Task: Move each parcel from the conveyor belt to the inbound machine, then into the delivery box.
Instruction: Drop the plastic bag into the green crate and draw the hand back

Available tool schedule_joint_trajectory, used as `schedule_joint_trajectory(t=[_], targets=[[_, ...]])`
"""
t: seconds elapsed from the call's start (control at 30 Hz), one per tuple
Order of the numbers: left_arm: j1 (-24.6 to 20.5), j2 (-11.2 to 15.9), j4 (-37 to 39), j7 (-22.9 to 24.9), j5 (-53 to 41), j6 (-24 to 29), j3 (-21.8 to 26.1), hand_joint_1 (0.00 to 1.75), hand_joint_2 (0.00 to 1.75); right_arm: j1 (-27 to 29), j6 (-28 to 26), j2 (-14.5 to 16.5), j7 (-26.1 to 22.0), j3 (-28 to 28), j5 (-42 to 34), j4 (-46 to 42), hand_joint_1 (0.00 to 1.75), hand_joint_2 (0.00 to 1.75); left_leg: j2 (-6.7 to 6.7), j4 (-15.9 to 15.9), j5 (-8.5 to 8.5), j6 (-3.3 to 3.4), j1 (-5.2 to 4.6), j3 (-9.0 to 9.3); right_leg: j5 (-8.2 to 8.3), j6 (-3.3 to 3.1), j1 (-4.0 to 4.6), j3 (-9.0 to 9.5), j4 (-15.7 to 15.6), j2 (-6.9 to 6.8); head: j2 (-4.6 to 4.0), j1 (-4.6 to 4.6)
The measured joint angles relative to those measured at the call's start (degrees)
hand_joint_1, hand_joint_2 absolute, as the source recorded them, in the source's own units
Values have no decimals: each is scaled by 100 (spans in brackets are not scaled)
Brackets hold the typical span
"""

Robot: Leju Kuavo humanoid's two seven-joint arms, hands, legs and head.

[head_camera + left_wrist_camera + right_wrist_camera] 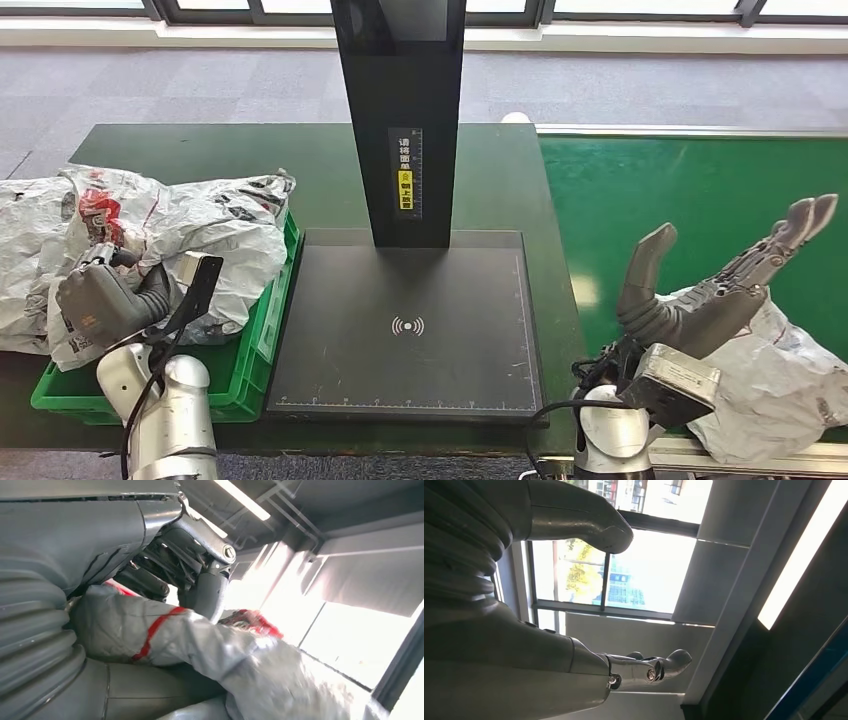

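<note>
**Left hand releases a parcel over the crate; right hand open above the belt**

The left hand [105, 290] is at the left end of the dark green table [200, 150], over a green crate [262, 340] that stands at the table's front left corner. Its fingers are opening to release a crumpled grey bag parcel with red tape [100, 215]; in the left wrist view the same bag [200, 645] is still between the thumb and the darker fingers [207, 592]. I count at least two grey bags heaped in and over the crate, the second [225, 225] lying along the crate's right rim; more may be folded under them, and I cannot separate them.

One black scanner pad [410, 320] lies on the table just right of the crate, with a single black post [400, 110] rising from its back edge.

The right hand [715, 280] is raised above the front left part of the green conveyor belt [700, 180], palm up, fingers spread and holding nothing. One more grey bag parcel [780, 385] lies on the belt's front edge, below and behind that hand.
</note>
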Motion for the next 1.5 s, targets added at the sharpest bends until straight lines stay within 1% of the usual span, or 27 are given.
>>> schedule_joint_trajectory(t=[0.1,0.23,0.33,0.43,0.57,0.7,0.77,0.83,0.93,1.03,1.1,1.3,1.43,1.5], targets=[[-66,-17,143,184,-98,0,8,0,175,1,0,0,0,11,-2,0,0,175,1,0,0,0,-2,1,1,1,-2,0,-1,2,0,0],[-128,-23,253,215,-109,0,27,0,0,2,0,0,0,19,-2,0,0,175,-3,0,0,0,-2,1,0,1,-2,2,-1,-2,0,0],[-178,-23,313,215,-77,0,50,0,0,3,0,0,0,26,-11,0,0,175,-3,0,0,0,-2,1,0,0,-1,3,-1,-4,0,0],[-271,-26,356,135,186,0,203,0,0,3,0,0,1,28,-63,1,0,175,-3,-1,0,0,-2,6,-1,0,-1,9,0,-5,0,0],[-453,-32,413,-287,685,0,582,0,0,2,0,0,2,28,-120,2,0,175,-3,-5,2,-1,-2,20,-2,-2,-2,23,1,-7,0,0],[-612,-45,461,-699,934,0,946,0,0,0,3,0,2,28,-134,3,0,175,-3,-8,5,-6,-2,34,-2,-3,-2,33,3,-7,0,0],[-658,-54,508,-864,1062,0,1038,0,0,-2,5,0,2,28,-137,6,0,175,-4,-9,6,-7,-3,39,-2,-4,-2,34,3,-7,0,0],[-707,-56,620,-1073,1390,0,1054,0,0,-4,7,0,2,28,-158,13,0,175,-15,-12,10,-7,-4,42,-3,-5,-4,38,3,-16,0,0],[-783,-56,843,-1533,2303,0,983,0,0,-12,7,0,3,28,-221,63,0,175,-42,-16,15,-8,-6,52,-9,-8,-5,54,3,-38,0,0],[-747,-58,936,-1960,3339,0,781,0,0,-24,7,0,4,28,-282,131,0,175,-44,-17,15,-9,-6,61,-10,-11,-6,70,3,-40,0,1],[-664,-62,909,-2062,3877,0,561,0,0,-31,7,0,4,28,-308,186,0,175,-43,-17,16,-9,-7,63,-9,-11,-6,72,3,-39,0,1],[-381,-67,691,-2111,4664,0,-25,0,0,-48,7,0,4,28,-358,330,0,175,-44,-17,14,-8,-12,64,-10,-10,-11,73,3,-37,0,2],[-149,-69,481,-2115,4996,-2,-454,0,175,-69,7,-3,6,28,-509,515,0,175,-45,-17,12,-8,-13,61,-13,-7,-12,70,2,-38,0,1],[-68,-69,419,-2116,5000,-5,-618,0,175,-78,7,-4,7,28,-565,620,0,175,-45,-17,11,-7,-13,60,-14,-6,-12,69,2,-38,0,1]])
